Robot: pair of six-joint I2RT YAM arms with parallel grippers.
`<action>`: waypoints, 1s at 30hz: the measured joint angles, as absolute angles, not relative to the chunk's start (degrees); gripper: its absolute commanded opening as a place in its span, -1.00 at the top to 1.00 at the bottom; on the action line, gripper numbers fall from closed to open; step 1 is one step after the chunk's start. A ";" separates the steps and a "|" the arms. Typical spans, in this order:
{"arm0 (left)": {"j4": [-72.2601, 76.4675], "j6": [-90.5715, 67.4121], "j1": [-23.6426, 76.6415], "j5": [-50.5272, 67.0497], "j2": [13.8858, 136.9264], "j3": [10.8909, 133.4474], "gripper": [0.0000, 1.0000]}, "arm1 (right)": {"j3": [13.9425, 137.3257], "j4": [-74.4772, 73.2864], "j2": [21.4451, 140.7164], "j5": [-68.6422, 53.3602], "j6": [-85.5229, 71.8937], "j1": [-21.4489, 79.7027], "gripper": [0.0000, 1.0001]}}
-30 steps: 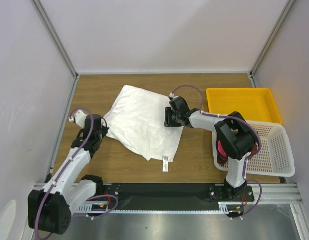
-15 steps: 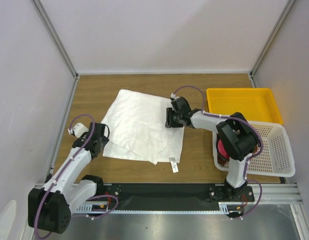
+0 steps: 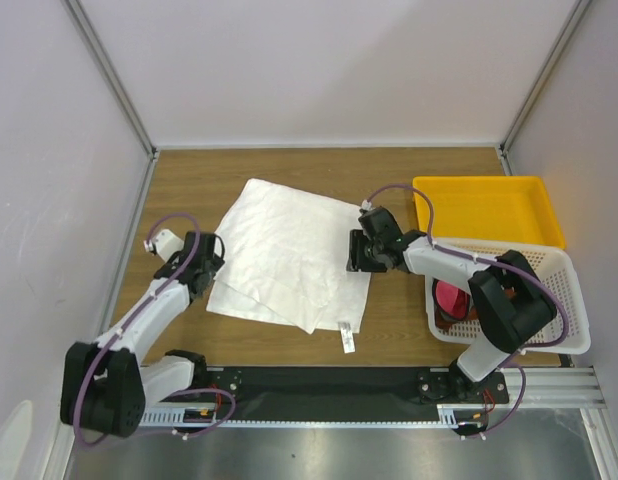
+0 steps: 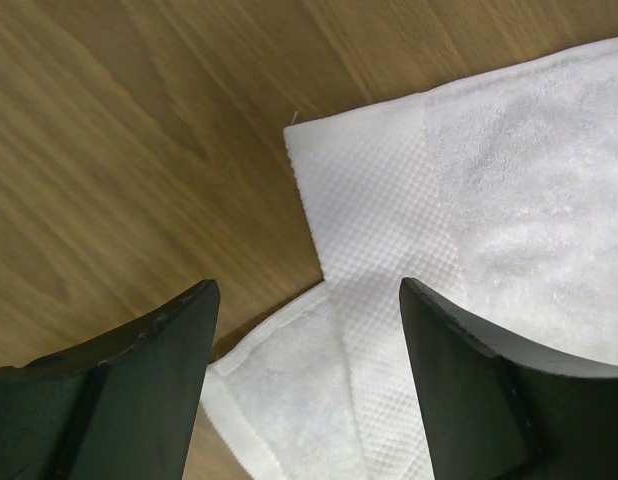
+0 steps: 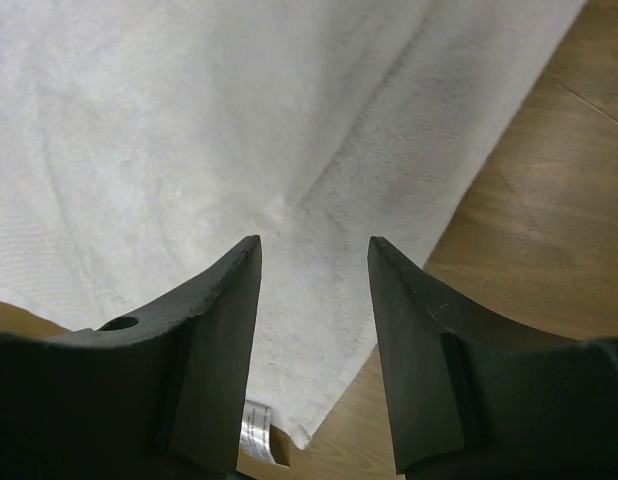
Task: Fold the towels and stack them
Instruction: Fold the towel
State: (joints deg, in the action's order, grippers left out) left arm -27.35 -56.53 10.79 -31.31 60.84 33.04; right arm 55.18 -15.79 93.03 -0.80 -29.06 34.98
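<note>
**Top view.** The white towel (image 3: 289, 250) is found lying flat on the wooden table (image 3: 184, 190) at mid-frame, between the two arms. One layer is lapped over another along its lower-left edge. A small tag (image 3: 346, 337) projects at its lower right corner. The left gripper (image 3: 204, 265) is stationed at the towel's left corner, and the right gripper (image 3: 361, 252) over its right edge. A magenta towel (image 3: 451, 297) is seen bunched in the white perforated basket (image 3: 564, 300) at lower right, with the yellow tray (image 3: 489, 181) just above it.

**Left wrist view.** The fingers (image 4: 129, 385) are held wide apart with nothing between them. A square towel corner is seen at upper centre. It has a flat waffle-weave border and looped pile to the right, and it is laid over a hemmed lower layer.

**Right wrist view.** The jaws are parted and clamped on nothing. Soft pile cloth lies flat beneath them, faintly creased at centre.

**Handling.** The towel is judged light, limp and non-slippery, and sagging is to be expected once it is lifted. The hemmed corners and the firmer waffle border are recommended as grip points.
</note>
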 measured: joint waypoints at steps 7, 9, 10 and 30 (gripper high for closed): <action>-21.96 -54.26 10.74 -29.85 67.51 36.71 -0.43 | 53.93 -14.98 96.20 1.02 -31.03 32.80 -0.01; -21.45 -53.89 10.74 -30.00 67.51 36.88 -0.46 | 55.77 -14.68 97.73 1.08 -31.03 32.67 -0.01; -21.56 -53.91 10.74 -30.33 67.51 36.88 -0.50 | 57.08 -14.33 99.09 1.15 -30.81 32.53 -0.01; -18.92 -51.35 6.55 -28.01 75.57 36.12 -0.50 | 84.90 -18.85 119.66 1.93 -20.80 24.53 -0.04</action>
